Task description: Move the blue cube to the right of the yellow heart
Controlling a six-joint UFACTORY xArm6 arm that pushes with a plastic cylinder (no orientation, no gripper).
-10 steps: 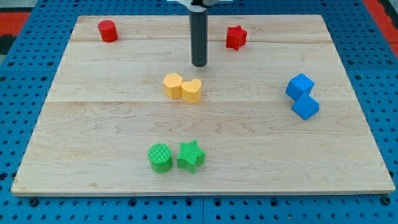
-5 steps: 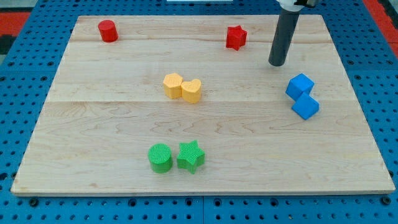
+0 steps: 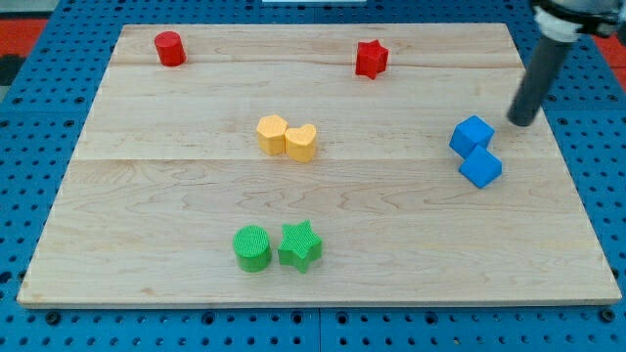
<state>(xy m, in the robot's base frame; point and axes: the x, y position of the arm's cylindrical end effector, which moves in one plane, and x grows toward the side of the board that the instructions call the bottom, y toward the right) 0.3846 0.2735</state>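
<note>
Eight small blocks on the wooden desk (image 3: pixel 147 196), logged left to right.

Far left: red cylinder (image 3: pixel 169 48), alone. Near edge, left of centre: green cylinder (image 3: pixel 252 247) just beside green star (image 3: pixel 300 244). Centre: yellow hexagonal block (image 3: pixel 272 134) pressed against yellow heart (image 3: pixel 302 143), heart on the right. Far edge, right of centre: red star (image 3: pixel 371 59). Right side: two blue blocks touching. The farther one reads as the blue cube (image 3: pixel 471 135); the nearer blue block (image 3: pixel 480 167) looks similar, exact shape unclear.

Tool: no jaws here, just a plain dark rod, so nothing to spread or pinch. My tip (image 3: pixel 522 121) sits just right of and slightly beyond the blue cube, near it but apart.

Handling, as a judgement: the cube looks light, rigid, and free to slide on the smooth wood; not fragile. No hold possible, push only. Best contact is the middle of its right face, driving left toward the bare patch right of the heart. An off-centre push would likely spin it. Risks: dragging the touching blue neighbour along, and overshooting into the heart, which would shove the yellow pair. Heart and cube are well apart, so a long straight push is needed.
</note>
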